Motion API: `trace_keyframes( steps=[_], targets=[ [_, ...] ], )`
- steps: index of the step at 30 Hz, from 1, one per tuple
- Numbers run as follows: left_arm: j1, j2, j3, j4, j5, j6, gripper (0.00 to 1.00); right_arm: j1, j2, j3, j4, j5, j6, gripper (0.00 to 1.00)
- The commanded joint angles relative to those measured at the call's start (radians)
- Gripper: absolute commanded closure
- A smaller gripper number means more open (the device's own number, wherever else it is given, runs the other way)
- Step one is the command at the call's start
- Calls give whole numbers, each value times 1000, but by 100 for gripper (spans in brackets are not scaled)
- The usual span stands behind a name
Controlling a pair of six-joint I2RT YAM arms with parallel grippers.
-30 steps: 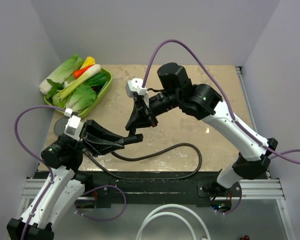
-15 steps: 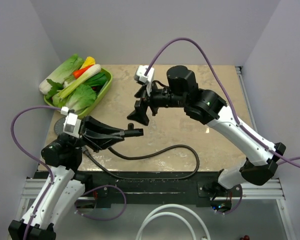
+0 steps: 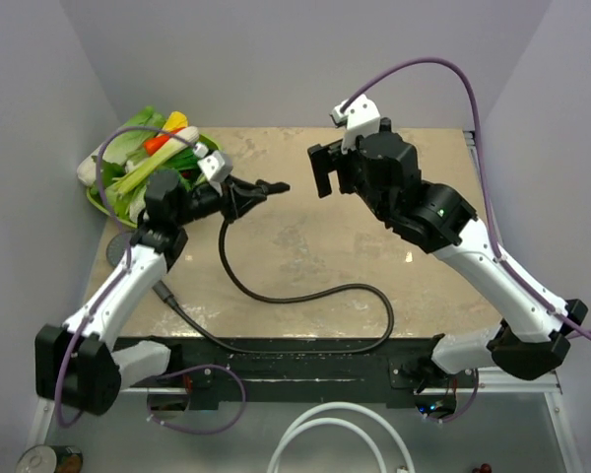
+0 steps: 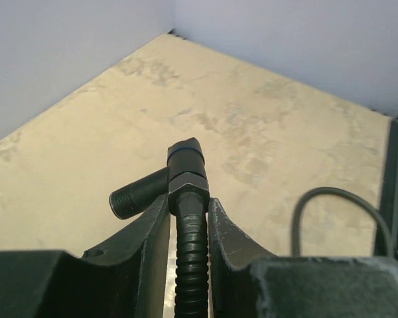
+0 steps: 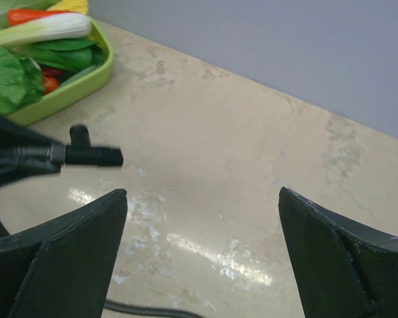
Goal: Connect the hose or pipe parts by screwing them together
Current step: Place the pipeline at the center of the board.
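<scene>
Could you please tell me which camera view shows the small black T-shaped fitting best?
The left wrist view: the T-shaped fitting sits centre frame, close and sharp, at the end of the hose clamped in the left gripper. The right wrist view shows it small, side-on; the top view shows only a tiny dark shape.

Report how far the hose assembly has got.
Done, by the look of it: the black T-fitting sits on the end nut of the hose. In hand: the left gripper is shut on the hose just below that nut, holding it above the table; the right gripper is open and empty. Left: the hose's other end lies on the table, a round grey shower head attached.
</scene>
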Motion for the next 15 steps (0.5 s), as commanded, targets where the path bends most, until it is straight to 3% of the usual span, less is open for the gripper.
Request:
trace_keyframes(
  steps=[1,4,6,15],
  targets=[
    [-8,237,294,-252,-144,290,100,-5,-122,-130,25,145,90,1],
    [-52,461,517,-546,-270,385,100,-13,-174,-236,38,125,144,1],
    [-86,559,588,-619,-316,413,100,-14,-194,-313,44,103,190,1],
    [-195,568,306,-518,-388,389,100,-25,-216,-489,88,-9,291,1]
  ],
)
